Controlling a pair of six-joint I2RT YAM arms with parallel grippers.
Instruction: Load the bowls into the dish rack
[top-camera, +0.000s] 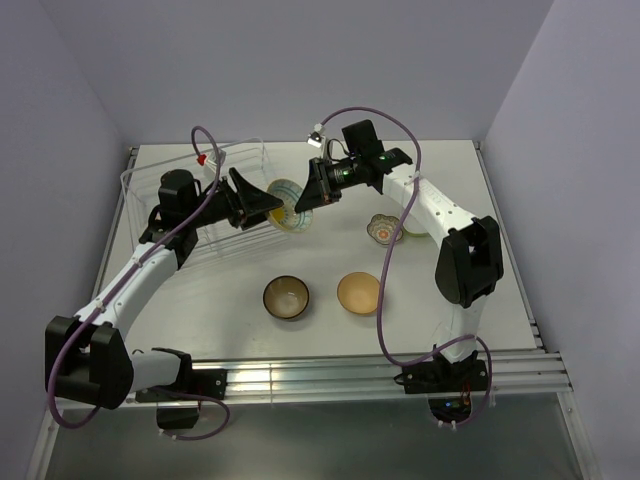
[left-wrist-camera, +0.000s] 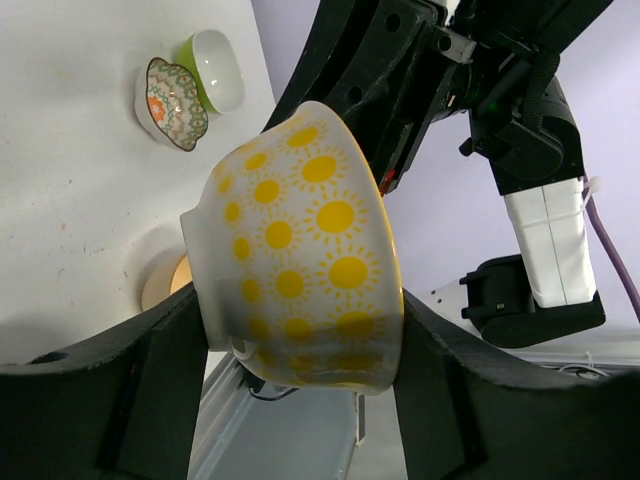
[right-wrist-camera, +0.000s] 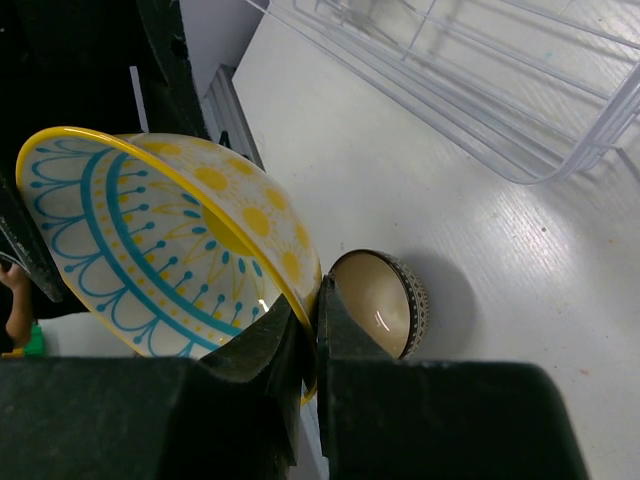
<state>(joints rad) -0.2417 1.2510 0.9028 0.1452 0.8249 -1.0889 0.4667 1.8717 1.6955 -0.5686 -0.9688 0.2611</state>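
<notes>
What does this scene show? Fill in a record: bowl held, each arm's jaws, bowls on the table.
Held bowl: sun bowl, tilted, in the air beside the rack
Right jaws: shut on its rim
Left jaws: open, one on each side of it
On table: brown bowl, tan bowl, scalloped bowl, green bowl

in the top view the right arm (top-camera: 430, 205) hides most of the lime-green bowl (top-camera: 407, 231). from the left wrist, the sun-patterned bowl (left-wrist-camera: 300, 260) covers all but a sliver of the tan-orange bowl (left-wrist-camera: 160, 285). whether the left gripper (left-wrist-camera: 300, 370) presses that sun-patterned bowl is unclear. the dish rack (right-wrist-camera: 520, 110) runs off the right wrist view's top and right edges.
</notes>
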